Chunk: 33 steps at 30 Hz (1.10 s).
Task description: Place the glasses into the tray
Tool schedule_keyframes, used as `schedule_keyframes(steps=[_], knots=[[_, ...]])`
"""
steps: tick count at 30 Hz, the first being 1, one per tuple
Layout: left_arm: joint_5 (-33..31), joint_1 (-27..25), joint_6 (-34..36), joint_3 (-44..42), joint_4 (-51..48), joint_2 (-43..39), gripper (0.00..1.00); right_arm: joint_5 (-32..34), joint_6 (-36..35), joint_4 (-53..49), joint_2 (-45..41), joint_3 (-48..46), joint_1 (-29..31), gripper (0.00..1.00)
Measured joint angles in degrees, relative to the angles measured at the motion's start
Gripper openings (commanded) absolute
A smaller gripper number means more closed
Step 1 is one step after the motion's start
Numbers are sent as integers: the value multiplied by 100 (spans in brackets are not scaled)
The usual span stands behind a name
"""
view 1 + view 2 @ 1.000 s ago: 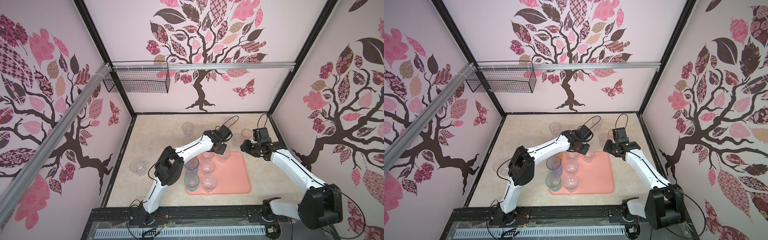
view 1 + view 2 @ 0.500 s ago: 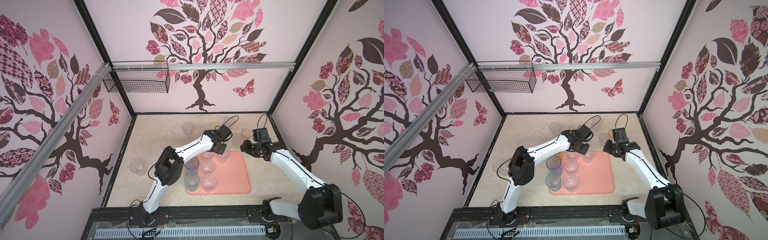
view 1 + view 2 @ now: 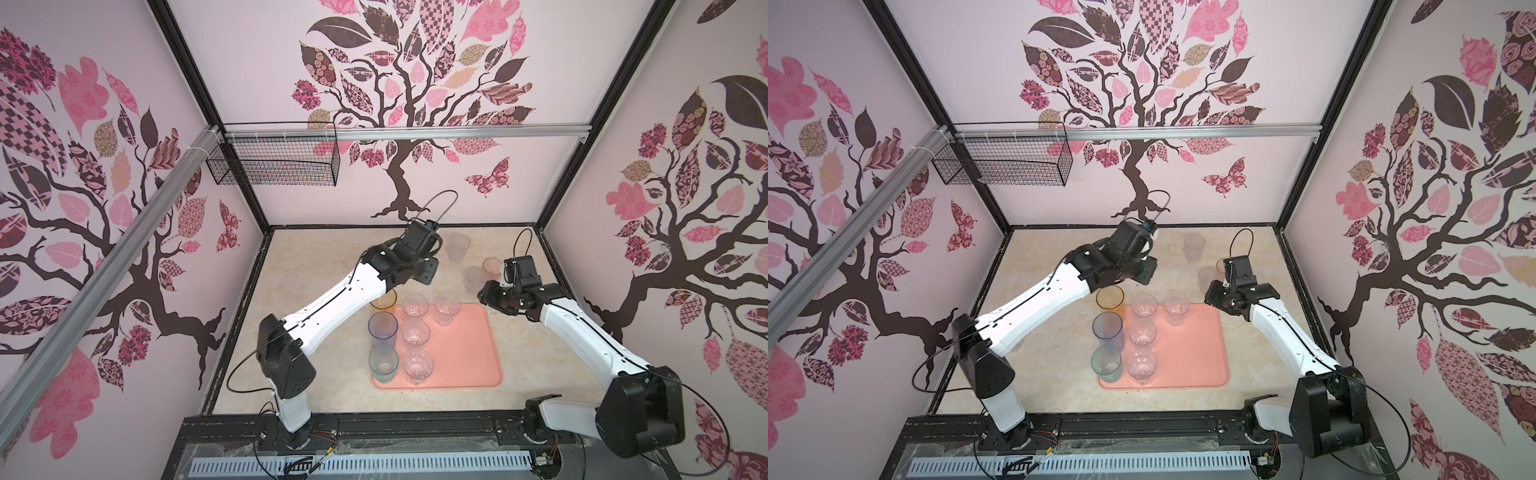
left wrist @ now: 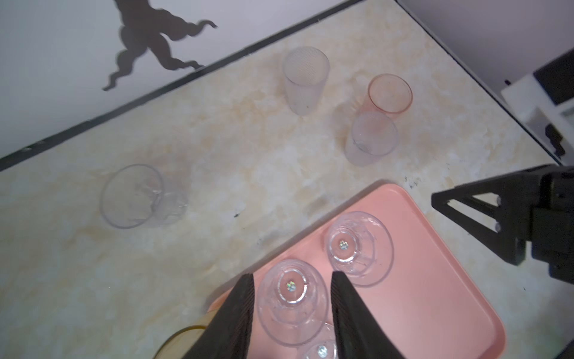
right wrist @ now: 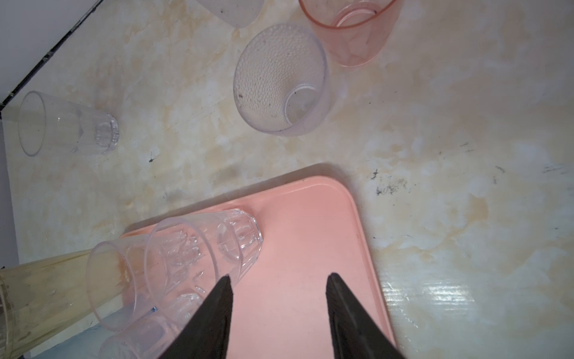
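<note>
The left gripper (image 4: 292, 275) was opening high above the table, gripping nothing, while the right gripper (image 5: 279, 276) hung half open, empty, over the tray's corner.

The left arm (image 3: 332, 301) has white shells on its long links and bulky black housings (image 3: 284, 361) at the joints, with a thin dark line along the white. The right arm (image 3: 582, 332) is of the same build and colours. A thin black cable (image 3: 442, 203) loops above the left wrist, and a similar cable loop (image 3: 519, 245) stands at the right wrist. The left pincer (image 4: 290, 276) has two black tapering fingers (image 4: 236, 317), finely ribbed inside. The right pincer (image 5: 278, 276) matches; its side shows a triangular cut-out and two small bright screws (image 4: 497, 214). Both bases are mounted on a black rail (image 3: 415, 428), with coloured wires (image 3: 324, 436) beside the left base.
</note>
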Motion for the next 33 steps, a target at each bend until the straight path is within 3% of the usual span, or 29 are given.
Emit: schedule_keyframes(steps=[8,19,26,33], knots=[[-264,1478,-24,-1871,448,-1530,54,177,4,-59,638,621,975,52],[1021,3532,-1032,-4050,767,-2787,55,490,-22,-2,2492,2664,2074,52],[1714,3639,-1419,-4544,938,-2677,57,476,-24,-42,3866,4271,2238,52],[1816,3639,-1436,-4697,1213,-2465,57,361,-42,-262,5287,6253,2234,53]])
